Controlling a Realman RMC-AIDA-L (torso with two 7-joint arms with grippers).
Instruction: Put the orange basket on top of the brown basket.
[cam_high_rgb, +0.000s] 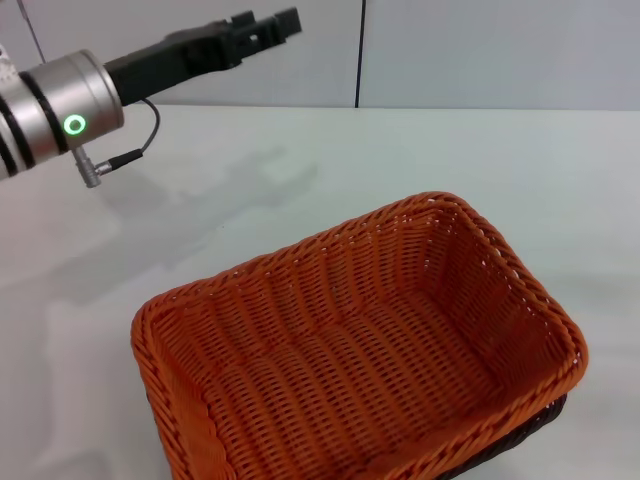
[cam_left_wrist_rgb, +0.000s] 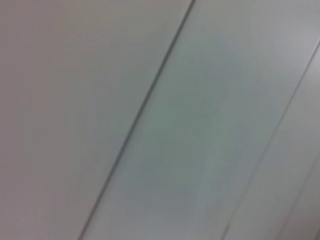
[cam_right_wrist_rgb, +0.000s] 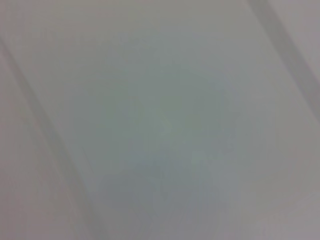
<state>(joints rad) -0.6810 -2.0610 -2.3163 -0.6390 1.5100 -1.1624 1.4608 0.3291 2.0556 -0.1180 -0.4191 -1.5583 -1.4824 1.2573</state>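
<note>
The orange basket (cam_high_rgb: 360, 350) sits at the near middle of the white table in the head view, open side up and empty. It rests on top of the brown basket (cam_high_rgb: 530, 425), of which only a dark strip shows under its near right edge. My left gripper (cam_high_rgb: 272, 25) is raised high at the far left, well clear of both baskets and holding nothing. My right gripper is out of view. Both wrist views show only blank pale panels.
The white table (cam_high_rgb: 480, 160) spreads around the baskets. A pale wall with a dark vertical seam (cam_high_rgb: 360, 50) stands behind it.
</note>
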